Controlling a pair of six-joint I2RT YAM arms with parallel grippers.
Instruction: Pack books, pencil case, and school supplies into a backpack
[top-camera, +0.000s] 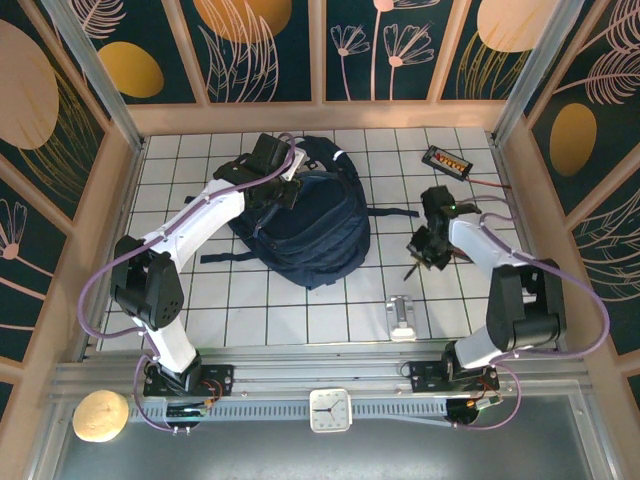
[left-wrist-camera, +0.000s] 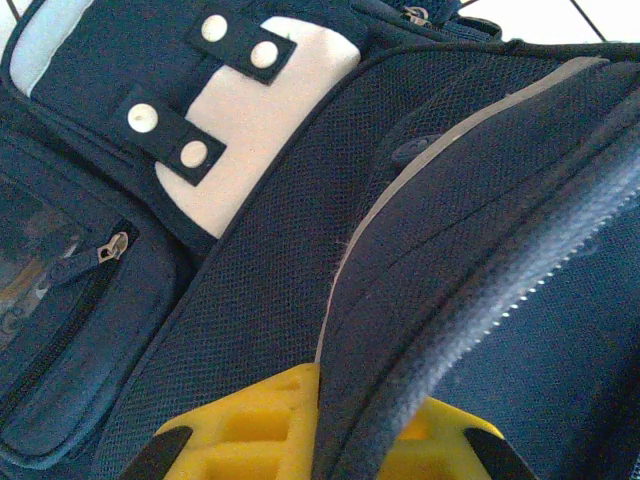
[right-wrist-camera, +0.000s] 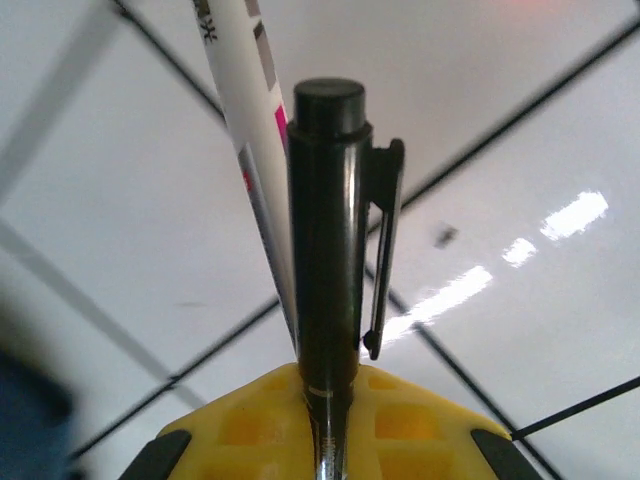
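- Black pen (right-wrist-camera: 325, 230) sat clamped in right claw (right-wrist-camera: 325, 450) over the bench (right-wrist-camera: 520, 130), seemingly ready for carrying to the backpack (top-camera: 310, 230).
- Left claw (left-wrist-camera: 325, 450) pinched the backpack rim tight, likely holding its mouth open.

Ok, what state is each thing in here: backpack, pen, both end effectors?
backpack: lying on the table, a fabric edge pinched.
left end effector: shut on the backpack's fabric edge.
black pen: gripped at one end, clip end pointing away from the fingers.
right end effector: shut on the black pen.
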